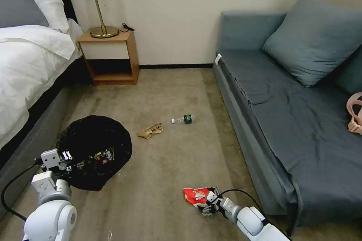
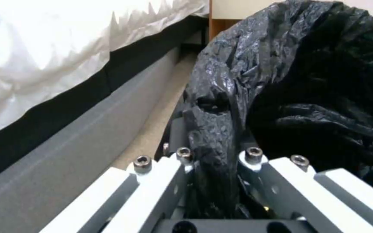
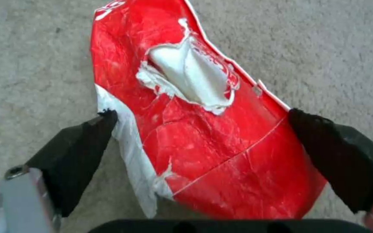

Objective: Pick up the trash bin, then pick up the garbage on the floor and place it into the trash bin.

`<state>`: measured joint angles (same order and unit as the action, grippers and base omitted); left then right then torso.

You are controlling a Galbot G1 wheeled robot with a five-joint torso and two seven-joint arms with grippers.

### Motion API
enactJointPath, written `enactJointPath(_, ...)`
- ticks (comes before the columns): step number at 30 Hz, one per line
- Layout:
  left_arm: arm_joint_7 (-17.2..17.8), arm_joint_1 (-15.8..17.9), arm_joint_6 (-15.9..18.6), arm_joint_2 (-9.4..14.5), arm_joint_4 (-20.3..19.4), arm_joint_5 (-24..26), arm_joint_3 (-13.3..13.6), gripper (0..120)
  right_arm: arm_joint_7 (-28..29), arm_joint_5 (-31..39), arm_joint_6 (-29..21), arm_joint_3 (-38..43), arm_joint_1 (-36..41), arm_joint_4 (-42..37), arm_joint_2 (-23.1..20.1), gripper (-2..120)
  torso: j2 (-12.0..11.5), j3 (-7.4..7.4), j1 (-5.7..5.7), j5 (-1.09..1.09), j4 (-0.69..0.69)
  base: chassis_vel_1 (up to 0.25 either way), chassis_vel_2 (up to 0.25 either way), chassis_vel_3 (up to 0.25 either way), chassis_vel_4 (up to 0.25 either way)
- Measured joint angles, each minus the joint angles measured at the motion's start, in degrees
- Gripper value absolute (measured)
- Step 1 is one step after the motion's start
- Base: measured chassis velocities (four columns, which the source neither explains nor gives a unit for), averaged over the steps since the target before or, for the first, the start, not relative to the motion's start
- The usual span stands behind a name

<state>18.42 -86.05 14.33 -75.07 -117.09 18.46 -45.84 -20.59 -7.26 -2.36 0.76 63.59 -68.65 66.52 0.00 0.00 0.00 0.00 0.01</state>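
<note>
The trash bin (image 1: 94, 135), round and lined with a crinkly black bag, tilts over the carpet beside the bed. A shiny printed wrapper (image 1: 103, 156) lies inside it. My left gripper (image 1: 63, 161) is shut on the bin's near rim; in the left wrist view the gripper (image 2: 214, 155) pinches the bag-covered rim (image 2: 221, 97). A crumpled red-and-white wrapper (image 1: 195, 196) lies on the floor. My right gripper (image 1: 208, 204) is down at it, open. Its black fingers (image 3: 87, 152) straddle the wrapper (image 3: 221, 161). Farther off lie a tan paper (image 1: 151, 131) and a small clear bottle (image 1: 183, 119).
The bed (image 1: 26, 64) runs along the left and a grey-blue sofa (image 1: 301, 120) along the right. A wooden nightstand (image 1: 109, 56) with a lamp stands at the back wall. A pink-and-grey strap item (image 1: 356, 115) lies on the sofa. Open carpet lies between them.
</note>
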Motion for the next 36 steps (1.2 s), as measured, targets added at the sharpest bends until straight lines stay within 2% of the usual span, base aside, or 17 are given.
enactJointPath(2, 0.0, 0.2, 0.0, 0.0, 0.2, 0.0, 0.0, 4, -0.3, 0.1, 0.2, -0.1, -0.4, 0.5, -0.1, 91, 0.0, 0.0, 0.0, 0.0, -0.01, 0.0, 0.0, 0.0, 0.0)
enactJointPath(4, 0.0, 0.3, 0.0, 0.0, 0.2, 0.0, 0.0, 4, -0.4, 0.2, 0.2, -0.1, -0.5, 0.6, -0.1, 88, 0.0, 0.0, 0.0, 0.0, -0.01, 0.0, 0.0, 0.0, 0.0)
enactJointPath(7, 0.0, 0.5, 0.0, 0.0, 0.5, 0.0, 0.0, 4, -0.9, 0.4, 0.3, -0.3, -0.9, 0.7, -0.2, 74, 0.0, 0.0, 0.0, 0.0, 0.0, 0.0, 0.0, 0.0, 0.0)
enactJointPath(8, 0.0, 0.5, 0.0, 0.0, 0.5, 0.0, 0.0, 4, -0.9, 0.4, 0.3, -0.3, -0.9, 0.7, -0.2, 74, 0.0, 0.0, 0.0, 0.0, 0.0, 0.0, 0.0, 0.0, 0.0)
enactJointPath(10, 0.0, 0.7, 0.0, 0.1, 0.7, 0.0, 0.1, 4, -1.2, 0.6, 0.4, -0.3, -1.1, 0.7, -0.4, 64, 0.0, 0.0, 0.0, 0.01, 0.0, 0.0, 0.0, 0.0, 0.0)
enactJointPath(11, 0.0, 0.7, 0.0, 0.1, 0.7, 0.0, 0.1, 4, -1.2, 0.6, 0.4, -0.3, -1.1, 0.7, -0.4, 64, 0.0, 0.0, 0.0, 0.01, 0.0, 0.0, 0.0, 0.0, 0.0)
enactJointPath(14, 0.0, 0.8, 0.0, 0.2, 1.0, 0.0, 0.1, 4, -1.4, 0.7, 0.5, -0.3, -1.3, 0.7, -0.7, 46, 0.0, 0.0, 0.0, 0.0, 0.0, 0.0, 0.0, 0.0, 0.0)
enactJointPath(15, 0.0, 0.8, 0.0, 0.2, 1.0, 0.0, 0.1, 4, -1.4, 0.7, 0.5, -0.3, -1.3, 0.7, -0.7, 46, 0.0, 0.0, 0.0, 0.0, 0.0, 0.0, 0.0, 0.0, 0.0)
enactJointPath(18, 0.0, 1.0, 0.0, 0.5, 1.1, 0.2, 0.1, 4, -1.5, 0.7, 0.5, -0.3, -1.4, 0.7, -0.9, 33, 0.0, 0.0, 0.0, -0.01, 0.0, 0.0, 0.0, 0.0, 0.0)
enactJointPath(20, 0.0, 1.0, 0.0, 0.6, 1.1, 0.2, 0.0, 4, -1.5, 0.8, 0.5, -0.3, -1.4, 0.6, -0.9, 32, 0.0, 0.0, 0.0, -0.02, -0.01, 0.0, 0.0, 0.0, 0.0)
enactJointPath(21, 0.0, 1.0, 0.0, 0.6, 1.1, 0.2, 0.0, 4, -1.4, 0.8, 0.5, -0.3, -1.4, 0.6, -0.9, 23, 0.0, 0.0, 0.0, -0.01, -0.01, 0.0, 0.0, 0.0, 0.0)
enactJointPath(22, 0.0, 1.0, 0.0, 0.6, 1.1, 0.2, 0.0, 4, -1.4, 0.8, 0.5, -0.3, -1.4, 0.6, -0.9, 23, 0.0, 0.0, 0.0, -0.01, -0.01, 0.0, 0.0, 0.0, 0.0)
enactJointPath(24, 0.0, 1.1, 0.0, 0.8, 1.1, 0.3, 0.0, 4, -1.4, 0.8, 0.5, -0.3, -1.6, 0.5, -0.9, 11, 0.0, 0.0, 0.0, -0.02, -0.01, 0.0, 0.0, 0.0, 0.0)
enactJointPath(29, -0.1, 1.4, 0.2, 0.8, 1.1, 0.3, 0.4, 4, -1.5, 0.5, 0.5, 0.1, -1.7, 0.5, -0.7, 4, 0.0, 0.0, 0.0, 0.01, -0.01, 0.0, 0.0, 0.0, 0.0)
enactJointPath(36, -0.3, 1.4, 0.3, 0.7, 0.9, 0.2, 0.7, 4, -1.4, 1.2, 0.2, 1.7, -2.5, -0.5, -1.4, 3, 0.0, 0.0, 0.0, 0.0, -0.01, 0.0, 0.0, 0.0, 0.0)
